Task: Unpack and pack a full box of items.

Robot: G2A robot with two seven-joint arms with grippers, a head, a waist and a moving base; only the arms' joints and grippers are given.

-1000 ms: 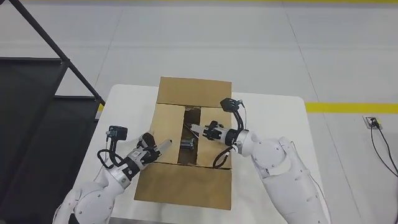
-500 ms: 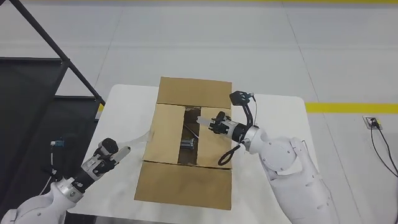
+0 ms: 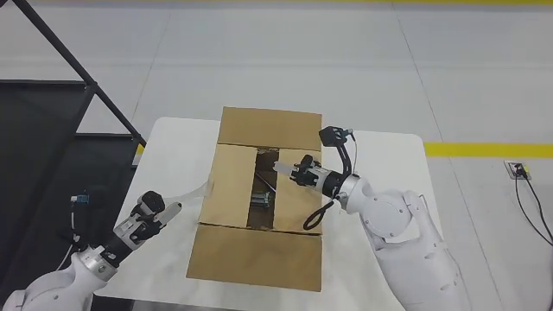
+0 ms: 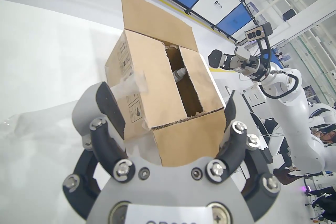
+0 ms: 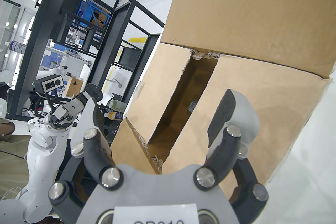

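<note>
brown corrugated cardboard box point(image 3: 251, 259) on smooth white table point(image 3: 177, 155), ragged flaps point(image 3: 229, 181) parted narrowly; left gripper point(image 4: 168, 101) spread alongside, right gripper point(image 5: 162, 101) spread above.

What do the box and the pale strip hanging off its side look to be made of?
Box: brown corrugated cardboard, matt; fluted, ragged torn edges show at its top opening. Strip: probably clear plastic packing tape, translucent and crinkled with a slight sheen, though thin film cannot be ruled out.
</note>
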